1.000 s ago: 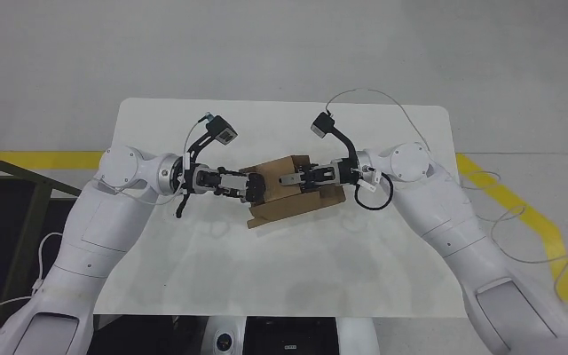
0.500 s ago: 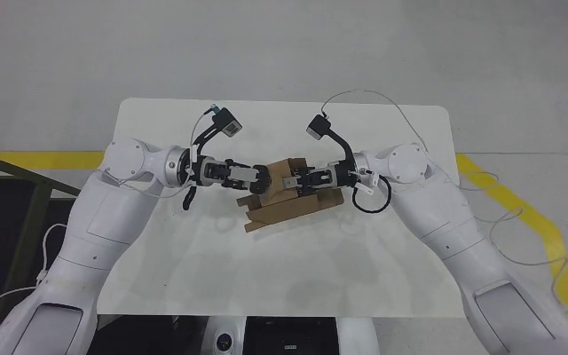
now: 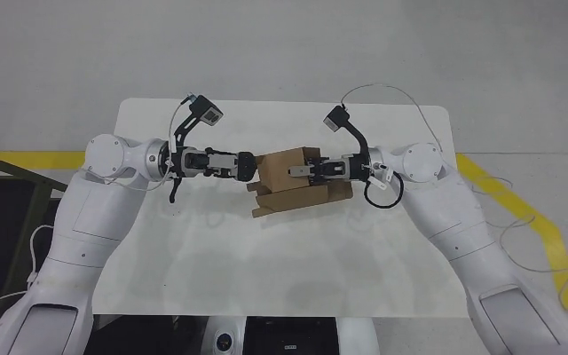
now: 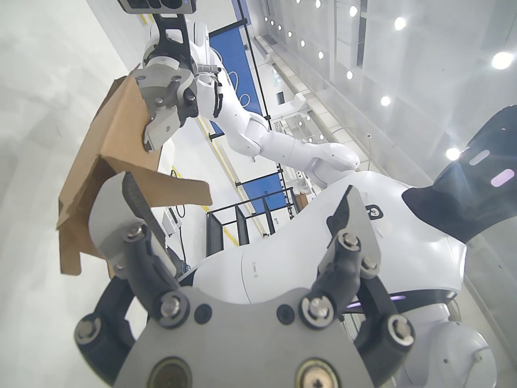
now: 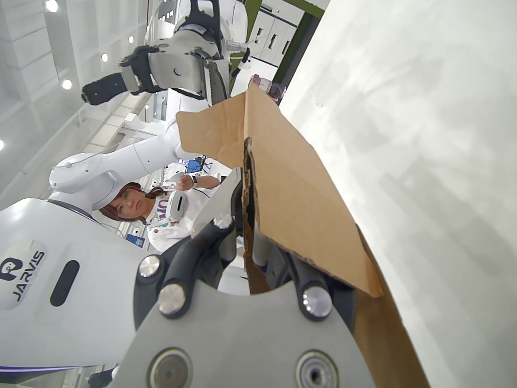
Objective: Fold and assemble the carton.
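- The carton (image 3: pixel 286 170) hangs over the middle of the surface (image 3: pixel 177 257), partly folded. We cannot tell whether its lower edge touches the surface.
- The right hand (image 3: pixel 308 169) is clenched on 1 upper panel, with the cardboard pinched between its fingers, so this hand carries the carton.
- The left hand (image 3: pixel 250 168) is released, its 2 fingers spread wide at the carton's opposite end. In the left wrist view, a loose flap (image 4: pixel 177 193) reaches past 1 finger into the gap between them.
- The relation that matters is that the carton's long axis runs across the surface from hand to hand. The 2 hands face each other along it, and the loose flap lies straight ahead of the left hand.
- We judge the left hand the nearer to that flap. The next move likely calls for it to close on the flap or press it inward while the right hand holds steady.
- A push along the axis could slide the panel out of the right hand's pinch.
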Robot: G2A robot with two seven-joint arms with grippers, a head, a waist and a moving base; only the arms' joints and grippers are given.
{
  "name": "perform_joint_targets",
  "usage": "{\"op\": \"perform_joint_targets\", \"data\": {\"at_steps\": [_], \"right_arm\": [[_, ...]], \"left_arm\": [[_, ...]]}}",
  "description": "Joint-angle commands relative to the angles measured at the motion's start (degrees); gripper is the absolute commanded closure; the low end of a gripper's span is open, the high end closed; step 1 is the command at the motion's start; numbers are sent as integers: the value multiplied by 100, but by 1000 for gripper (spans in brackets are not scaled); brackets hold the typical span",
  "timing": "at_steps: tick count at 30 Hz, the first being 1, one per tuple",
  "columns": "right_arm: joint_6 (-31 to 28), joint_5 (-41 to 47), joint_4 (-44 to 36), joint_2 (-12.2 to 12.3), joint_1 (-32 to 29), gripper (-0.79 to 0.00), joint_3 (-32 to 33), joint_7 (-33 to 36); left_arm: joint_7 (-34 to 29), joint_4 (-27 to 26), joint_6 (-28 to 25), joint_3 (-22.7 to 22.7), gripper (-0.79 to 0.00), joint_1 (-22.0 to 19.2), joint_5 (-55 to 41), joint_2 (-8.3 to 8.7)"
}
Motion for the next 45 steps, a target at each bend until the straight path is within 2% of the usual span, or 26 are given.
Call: {"op": "perform_joint_targets", "data": {"at_steps": [1,6,11,18,27,45], "right_arm": [[17,-12,-65,15,-33,0,46,4],[81,-57,-262,27,-136,0,71,-22],[101,-61,-378,22,-188,0,56,-1],[113,-22,-449,-1,-240,0,-14,66],[87,-24,-457,-45,-226,0,-113,103],[32,28,-338,-165,-105,0,-344,191]], "left_arm": [[82,-77,-43,-135,-785,158,86,35],[136,-355,47,-290,-785,441,135,83],[355,-434,114,-224,-785,490,279,70],[648,-264,125,-41,-785,248,481,11],[624,146,169,274,-785,-121,478,-92],[412,317,89,458,-785,-280,425,-173]]}}
